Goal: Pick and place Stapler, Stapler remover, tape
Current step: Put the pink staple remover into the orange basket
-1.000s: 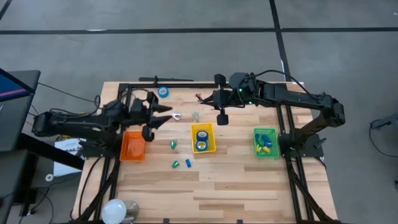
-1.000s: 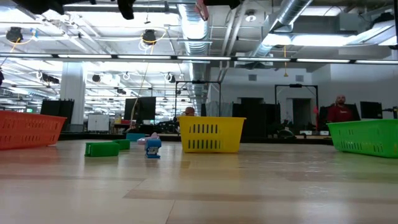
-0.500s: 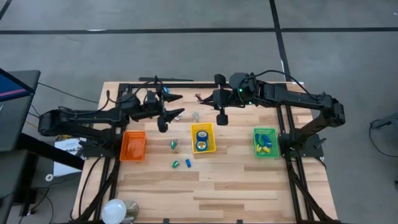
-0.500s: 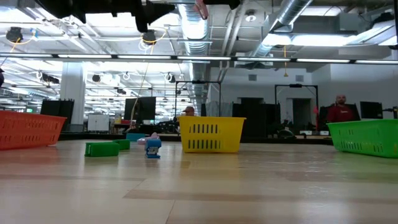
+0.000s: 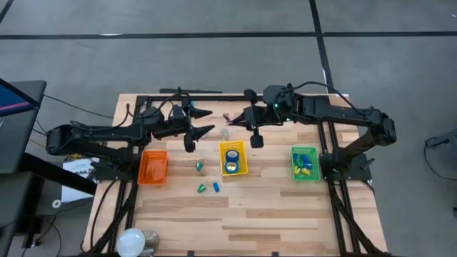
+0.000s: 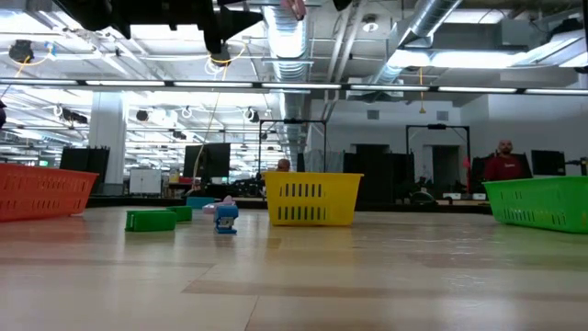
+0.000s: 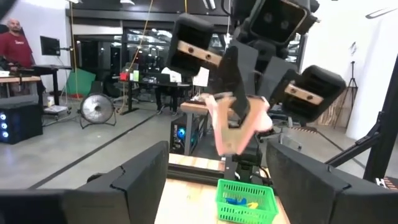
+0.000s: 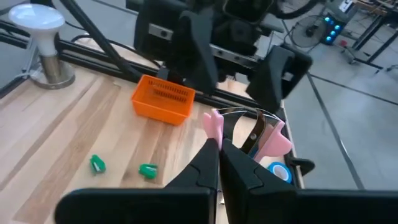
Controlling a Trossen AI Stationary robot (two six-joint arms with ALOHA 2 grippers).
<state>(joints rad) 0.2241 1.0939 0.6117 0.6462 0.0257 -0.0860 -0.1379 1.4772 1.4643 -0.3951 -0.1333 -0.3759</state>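
- High view: tape (image 5: 232, 168) is seen in the yellow basket (image 5: 233, 148); one roll (image 5: 187, 106) remains on the table (image 5: 285, 207).
- Right claw (image 8: 219, 163) is clamped on the pink stapler remover (image 8: 249, 134), raised mid-table.
- Left claw (image 5: 202, 121) is spread wide, empty.

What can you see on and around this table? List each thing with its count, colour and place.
Slatted plastic baskets: three; orange left, yellow middle, green right.
Round tape rolls: at least two, blue, in the yellow basket.
Small loose pieces: two green, one blue, near the yellow basket.
Domed lamp: one, white, near-left corner.
Pink staple remover: one, held above the table.
Person: one, red top, room behind.
Left gripper: open, empty.
Right gripper: shut on the remover.
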